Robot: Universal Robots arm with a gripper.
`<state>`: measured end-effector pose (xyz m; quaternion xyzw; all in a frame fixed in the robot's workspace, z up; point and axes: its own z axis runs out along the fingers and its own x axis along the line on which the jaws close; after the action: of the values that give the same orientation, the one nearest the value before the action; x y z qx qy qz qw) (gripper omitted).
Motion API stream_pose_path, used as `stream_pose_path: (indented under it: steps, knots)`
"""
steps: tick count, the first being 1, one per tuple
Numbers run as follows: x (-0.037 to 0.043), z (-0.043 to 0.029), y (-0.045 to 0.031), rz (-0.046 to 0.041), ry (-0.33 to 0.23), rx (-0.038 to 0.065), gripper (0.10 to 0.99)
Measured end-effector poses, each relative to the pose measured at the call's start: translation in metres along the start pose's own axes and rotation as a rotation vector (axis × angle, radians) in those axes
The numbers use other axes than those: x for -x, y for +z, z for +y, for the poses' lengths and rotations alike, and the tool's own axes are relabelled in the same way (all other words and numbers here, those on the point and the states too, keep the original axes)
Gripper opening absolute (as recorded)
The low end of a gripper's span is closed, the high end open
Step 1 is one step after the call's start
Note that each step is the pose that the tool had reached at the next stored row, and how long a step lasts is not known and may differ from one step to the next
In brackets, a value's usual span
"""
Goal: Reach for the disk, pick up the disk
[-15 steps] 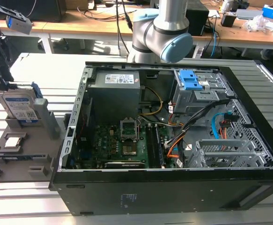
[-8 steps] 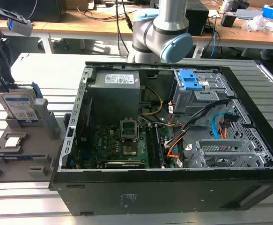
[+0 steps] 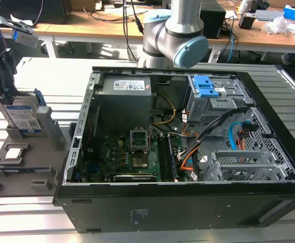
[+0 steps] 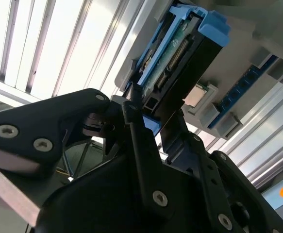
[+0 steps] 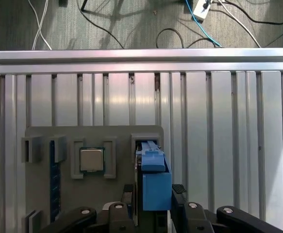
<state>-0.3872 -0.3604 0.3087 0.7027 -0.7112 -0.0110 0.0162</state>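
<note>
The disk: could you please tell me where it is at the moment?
At the exterior view's left, the disk stands upright in the grey holder beside the computer case, next to the chip, with the gripper at it.

In the exterior view the gripper (image 3: pixel 3 87), at about ten o'clock from the computer case (image 3: pixel 187 207), was cut by the frame's edge and hid part of the disk's (image 3: pixel 25 117) top; the holder (image 3: pixel 51 152) hid its foot.
</note>
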Motion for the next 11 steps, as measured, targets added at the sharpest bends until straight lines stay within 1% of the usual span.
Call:
stream_pose_path:
  steps: [2, 7, 11]
  knots:
    - [0.0000, -0.0002, 0.0054, 0.0000, 0.000, 0.000, 0.427]
    - [0.0001, -0.0006, 0.0161, 0.0001, 0.000, 0.000, 0.427]
    - [0.0001, -0.0006, 0.0162, 0.0004, 0.000, -0.001, 0.427]
